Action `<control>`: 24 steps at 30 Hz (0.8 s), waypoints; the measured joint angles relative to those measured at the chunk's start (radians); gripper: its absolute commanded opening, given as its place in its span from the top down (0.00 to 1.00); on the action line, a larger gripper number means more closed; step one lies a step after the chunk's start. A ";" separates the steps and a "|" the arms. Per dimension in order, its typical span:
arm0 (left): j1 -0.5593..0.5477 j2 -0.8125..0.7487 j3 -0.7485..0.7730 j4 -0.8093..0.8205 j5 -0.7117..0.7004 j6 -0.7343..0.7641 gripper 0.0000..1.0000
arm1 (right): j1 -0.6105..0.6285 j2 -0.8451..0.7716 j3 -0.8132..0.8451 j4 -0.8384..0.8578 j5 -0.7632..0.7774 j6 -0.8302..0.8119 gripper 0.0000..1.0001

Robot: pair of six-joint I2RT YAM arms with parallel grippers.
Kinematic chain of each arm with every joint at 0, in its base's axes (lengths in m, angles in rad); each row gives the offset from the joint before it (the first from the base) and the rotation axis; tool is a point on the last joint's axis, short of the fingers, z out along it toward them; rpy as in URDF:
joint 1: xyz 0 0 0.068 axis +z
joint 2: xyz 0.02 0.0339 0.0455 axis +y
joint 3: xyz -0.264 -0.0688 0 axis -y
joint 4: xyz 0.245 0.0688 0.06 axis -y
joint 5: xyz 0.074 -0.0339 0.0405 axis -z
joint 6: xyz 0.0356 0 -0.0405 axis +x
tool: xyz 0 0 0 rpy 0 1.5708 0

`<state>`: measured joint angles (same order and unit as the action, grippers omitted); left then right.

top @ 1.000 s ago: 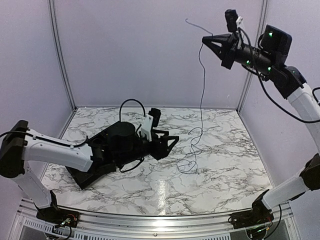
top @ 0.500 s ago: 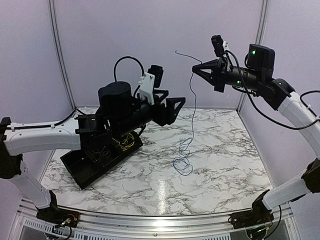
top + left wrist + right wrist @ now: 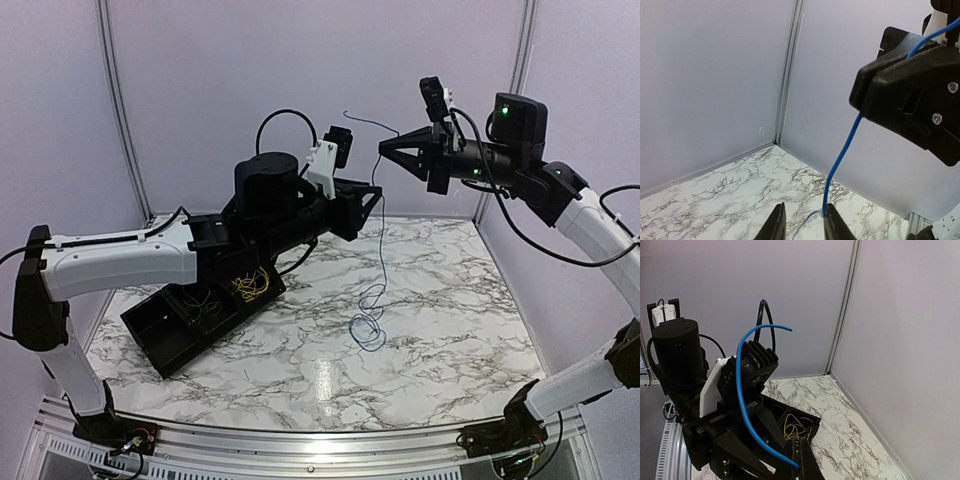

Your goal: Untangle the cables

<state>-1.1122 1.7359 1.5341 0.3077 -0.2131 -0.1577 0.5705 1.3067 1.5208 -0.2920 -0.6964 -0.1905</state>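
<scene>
My right gripper (image 3: 384, 150) is raised high and shut on the blue wire (image 3: 384, 250). The wire hangs straight down, and its lower end lies in small loops (image 3: 367, 330) on the marble table. In the right wrist view the wire (image 3: 742, 400) arcs up out of the closed fingers (image 3: 801, 452). My left gripper (image 3: 376, 208) is open beside the hanging wire, just below the right gripper. In the left wrist view the blue wire (image 3: 842, 155) runs down between the jaws, against the right finger (image 3: 832, 225). The yellow wire (image 3: 250, 287) lies bundled in the black tray (image 3: 160, 340). A thin dark wire (image 3: 203, 300) lies faintly in the tray's other compartment.
The black tray sits on the table's left side under my left arm and also shows in the right wrist view (image 3: 812, 417). Purple walls and metal corner posts (image 3: 505, 110) close in the back and sides. The right gripper's body (image 3: 910, 95) hangs close above the left gripper.
My left arm has swung up and right to the hanging blue wire. My right gripper has come down and left with the wire.
</scene>
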 measured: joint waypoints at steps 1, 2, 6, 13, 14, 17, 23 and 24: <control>0.002 0.000 0.005 0.000 0.008 -0.004 0.82 | 0.000 0.000 0.000 0.000 0.000 -0.001 1.00; 0.006 0.000 0.010 0.001 0.014 -0.007 0.86 | 0.001 0.000 -0.001 0.000 -0.001 -0.002 1.00; 0.011 0.000 0.021 0.001 0.037 -0.017 0.96 | 0.005 -0.002 -0.011 0.000 -0.001 -0.005 1.00; 0.012 0.000 0.019 0.001 0.055 -0.020 1.00 | 0.006 -0.002 -0.021 0.001 0.018 -0.007 0.60; 0.012 0.000 0.016 0.002 0.055 -0.022 1.00 | 0.006 -0.003 -0.028 0.003 0.028 -0.010 0.57; 0.012 -0.003 -0.005 0.005 0.035 -0.039 1.00 | -0.005 -0.021 -0.090 0.009 0.062 -0.033 0.46; 0.012 -0.042 -0.114 0.008 -0.055 -0.086 1.00 | -0.046 -0.049 -0.362 0.001 0.120 -0.149 0.38; 0.012 -0.050 -0.130 0.008 -0.067 -0.092 1.00 | -0.048 -0.050 -0.423 0.000 0.135 -0.170 0.38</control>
<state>-1.1004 1.6855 1.4040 0.3153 -0.2802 -0.2501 0.5220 1.2568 1.0977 -0.2924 -0.5617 -0.3607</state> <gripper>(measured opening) 0.025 0.614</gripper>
